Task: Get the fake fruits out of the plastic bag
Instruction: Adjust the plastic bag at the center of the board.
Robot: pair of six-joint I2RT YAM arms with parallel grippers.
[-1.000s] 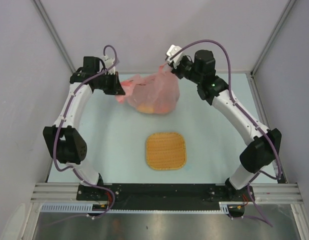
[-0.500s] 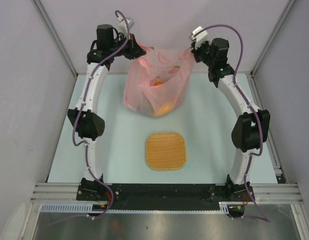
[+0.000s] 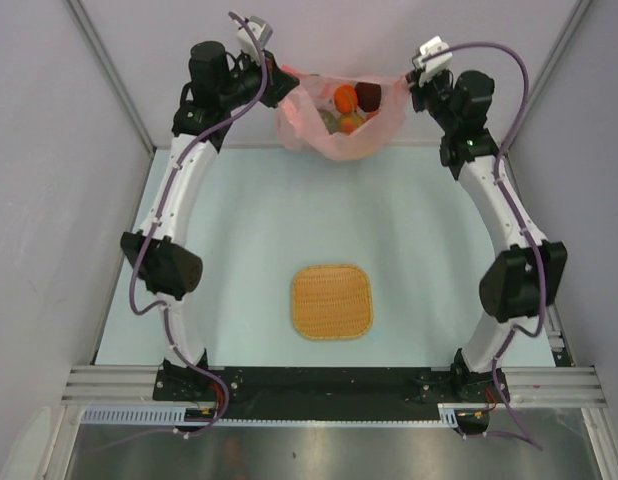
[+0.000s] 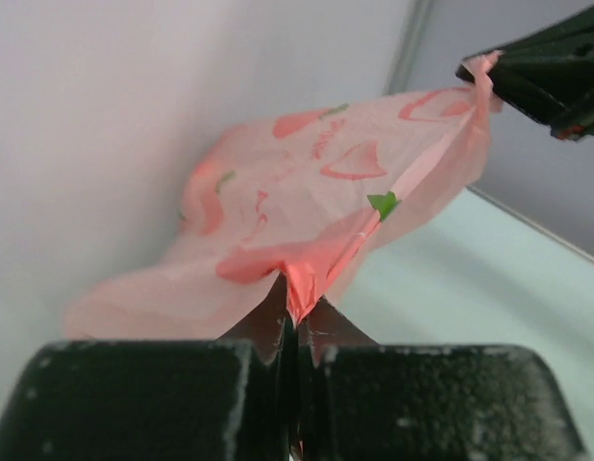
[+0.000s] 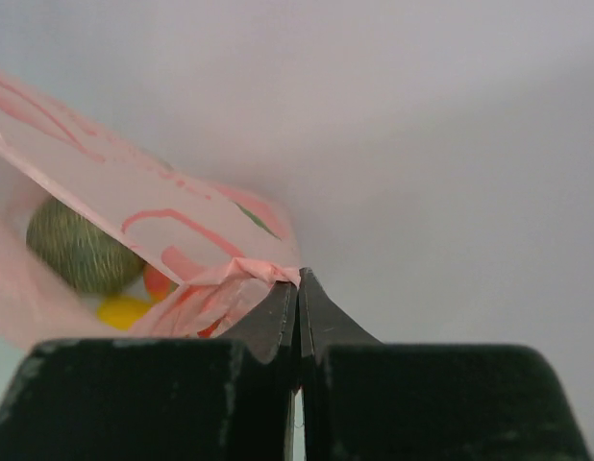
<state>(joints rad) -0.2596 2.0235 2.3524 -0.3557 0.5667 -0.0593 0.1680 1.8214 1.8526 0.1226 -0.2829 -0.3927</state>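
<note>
At the far left, my left hand (image 3: 281,86) is pressed together on a fold of the plastic bag (image 3: 331,146), pinching its left rim. The bag hangs stretched between both hands over the table's (image 3: 229,230) far edge, mouth up. The fake fruits (image 3: 351,105) sit inside, among them a dark red apple (image 3: 369,95) and a netted melon (image 5: 81,245). At the far right, my right hand (image 3: 409,90) pinches the opposite rim. The woven mat (image 3: 332,301) lies well nearer.
</note>
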